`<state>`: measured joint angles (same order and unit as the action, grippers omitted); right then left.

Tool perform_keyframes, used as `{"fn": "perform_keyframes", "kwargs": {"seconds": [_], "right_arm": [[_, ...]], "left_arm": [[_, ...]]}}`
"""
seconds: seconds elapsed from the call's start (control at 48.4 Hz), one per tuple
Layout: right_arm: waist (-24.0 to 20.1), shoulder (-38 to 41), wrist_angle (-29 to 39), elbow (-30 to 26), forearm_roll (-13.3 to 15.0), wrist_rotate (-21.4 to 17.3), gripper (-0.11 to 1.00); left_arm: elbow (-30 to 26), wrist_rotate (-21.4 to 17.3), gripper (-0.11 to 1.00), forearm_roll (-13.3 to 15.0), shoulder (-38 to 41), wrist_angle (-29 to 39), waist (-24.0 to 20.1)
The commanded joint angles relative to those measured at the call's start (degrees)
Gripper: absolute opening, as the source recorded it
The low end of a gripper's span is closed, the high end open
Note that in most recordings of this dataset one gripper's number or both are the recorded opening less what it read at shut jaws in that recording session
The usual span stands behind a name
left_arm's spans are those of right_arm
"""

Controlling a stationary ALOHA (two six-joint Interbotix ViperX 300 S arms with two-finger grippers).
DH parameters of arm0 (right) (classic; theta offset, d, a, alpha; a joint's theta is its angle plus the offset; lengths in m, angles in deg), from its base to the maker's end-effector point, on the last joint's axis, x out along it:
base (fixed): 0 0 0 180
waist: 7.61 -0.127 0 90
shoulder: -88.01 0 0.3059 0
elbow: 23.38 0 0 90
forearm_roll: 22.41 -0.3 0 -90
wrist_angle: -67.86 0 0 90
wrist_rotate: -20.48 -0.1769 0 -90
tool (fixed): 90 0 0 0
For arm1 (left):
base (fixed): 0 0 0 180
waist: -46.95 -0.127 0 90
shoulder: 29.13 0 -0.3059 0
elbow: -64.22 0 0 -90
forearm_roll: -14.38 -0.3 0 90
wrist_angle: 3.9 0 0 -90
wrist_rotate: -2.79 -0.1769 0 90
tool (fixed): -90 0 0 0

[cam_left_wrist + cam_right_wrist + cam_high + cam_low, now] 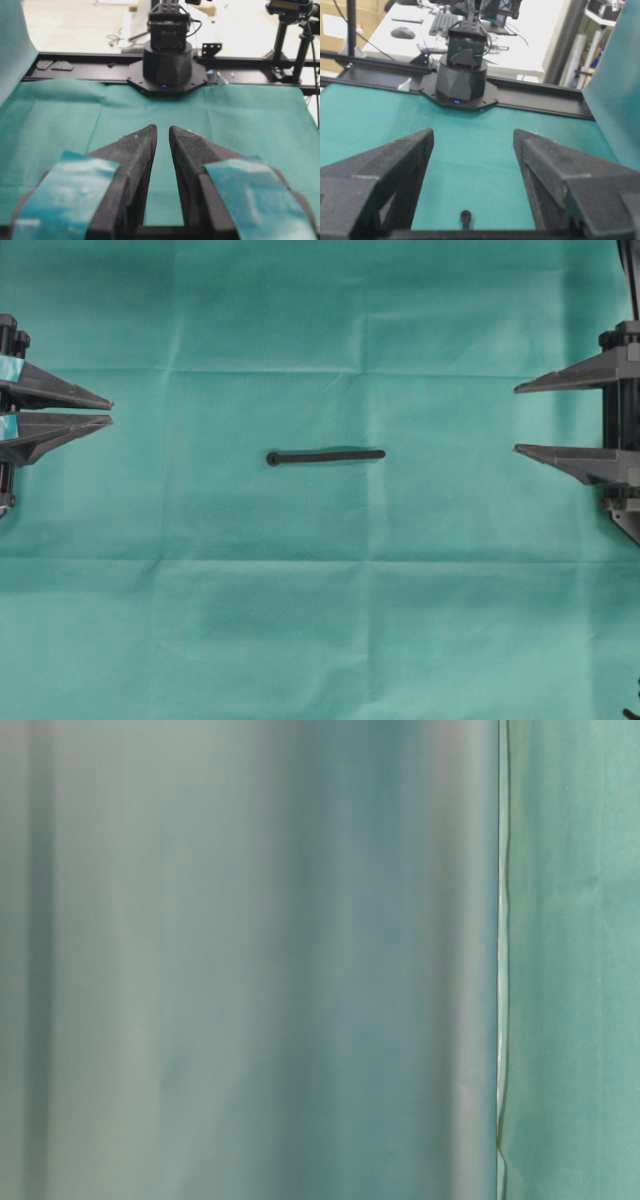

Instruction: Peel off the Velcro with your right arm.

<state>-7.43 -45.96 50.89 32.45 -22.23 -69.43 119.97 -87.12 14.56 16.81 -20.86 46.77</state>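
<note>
The Velcro (325, 456) is a thin black strap lying flat on the green cloth at the table's middle, its small round loop at its left end. Only the loop end (465, 216) shows in the right wrist view, low between the fingers. My right gripper (517, 420), with plain dark-grey fingers, is at the right edge, open wide and empty, well apart from the strap; it also shows in the right wrist view (472, 135). My left gripper (110, 411), with teal tape, is at the left edge, its jaws nearly together and empty (163, 131).
The green cloth (320, 620) covers the whole table, with fold creases. The opposite arm's base (167, 70) stands at the far table edge in the left wrist view, and the other base (461, 80) in the right wrist view. The table-level view shows only blurred green cloth (250, 960).
</note>
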Motion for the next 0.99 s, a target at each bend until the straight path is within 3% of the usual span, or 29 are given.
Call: {"fn": "perform_keyframes", "kwargs": {"seconds": [0.0, 0.165, 0.289, 0.413, 0.517, 0.599, 0.702, 0.826, 0.868, 0.971], "right_arm": [[0.2, 0.3, -0.4, -0.2, 0.0, -0.3, 0.24], [0.3, 0.2, -1.6, 1.2, 0.0, -0.3, 0.0], [0.3, 0.1, -3.3, 2.2, 0.0, -0.2, -0.1], [0.3, 0.1, -3.9, 2.5, 0.0, -0.3, -0.08], [0.3, 0.1, -3.9, 2.9, 0.1, -0.2, 0.01], [0.3, 0.1, -3.9, 3.0, 0.1, -0.2, 0.15], [0.2, 0.1, -3.9, 2.9, 0.1, -0.2, 0.43], [0.3, 0.1, -4.0, 3.0, 0.1, -0.2, 0.76], [0.3, 0.1, -4.0, 3.0, 0.1, -0.2, 0.77], [0.3, 0.2, -4.0, 3.0, 0.1, -0.2, 0.77]], "left_arm": [[0.4, -0.1, 0.24, 0.7, 0.1, -1.0, 0.3], [1.2, -0.2, 0.01, 0.7, 0.4, -2.8, 0.3], [1.8, 0.0, 0.0, 0.8, 0.6, -4.3, 0.3], [2.0, 0.1, 0.0, 0.9, 0.6, -5.2, 0.3], [2.2, 0.1, 0.01, 0.8, 0.8, -5.2, 0.3], [2.4, 0.1, 0.04, 0.9, 0.8, -5.2, 0.3], [2.5, -0.1, 0.26, 0.9, 0.8, -5.6, 0.2], [2.3, -0.2, 0.62, 0.8, 0.9, -6.1, 0.3], [2.3, -0.2, 0.65, 0.9, 0.9, -6.1, 0.2], [2.2, -0.3, 0.57, 0.8, 0.9, -6.3, 0.2]]}}
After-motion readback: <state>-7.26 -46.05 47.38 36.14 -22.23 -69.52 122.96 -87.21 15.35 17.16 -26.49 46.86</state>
